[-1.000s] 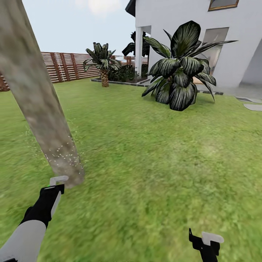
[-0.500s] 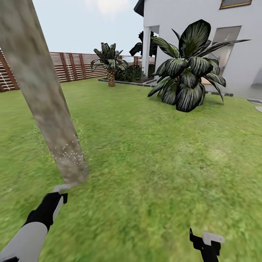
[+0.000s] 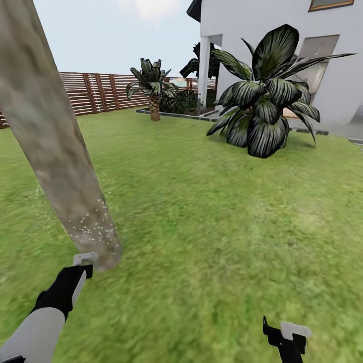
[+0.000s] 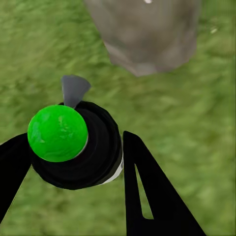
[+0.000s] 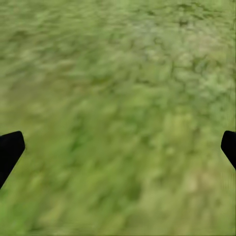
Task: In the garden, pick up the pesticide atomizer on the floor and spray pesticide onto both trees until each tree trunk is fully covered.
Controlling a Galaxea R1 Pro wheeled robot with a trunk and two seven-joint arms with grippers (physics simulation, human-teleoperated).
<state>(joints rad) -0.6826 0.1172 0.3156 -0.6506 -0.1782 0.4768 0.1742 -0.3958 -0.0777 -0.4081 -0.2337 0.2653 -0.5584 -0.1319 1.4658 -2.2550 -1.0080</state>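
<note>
One tree trunk (image 3: pixel 53 146), pale grey-tan and mottled, leans across the left of the head view. Whitish pesticide specks (image 3: pixel 93 229) dot its flared base. The other tree is out of view. My left gripper (image 3: pixel 75 276) is shut on the pesticide atomizer (image 4: pixel 78 152), a small black bottle with a green ball top and a grey nozzle (image 3: pixel 84 258) that almost touches the trunk base (image 4: pixel 147 34). In the left wrist view the black fingers (image 4: pixel 142 187) of the left gripper (image 4: pixel 73 142) clasp the bottle's sides. My right gripper (image 3: pixel 287 337) hangs open over grass (image 5: pixel 118 147).
Green lawn (image 3: pixel 212 217) stretches ahead. A big dark-leaved bush (image 3: pixel 264 101) stands before the white house (image 3: pixel 282 45) at the right. A short palm (image 3: pixel 154 93) and a brown slat fence (image 3: pixel 101 91) close off the back.
The camera has turned a little, shifting the whole picture rightward. My left gripper with the atomizer sits slightly lower by the trunk base than a second ago. The right gripper stays put.
</note>
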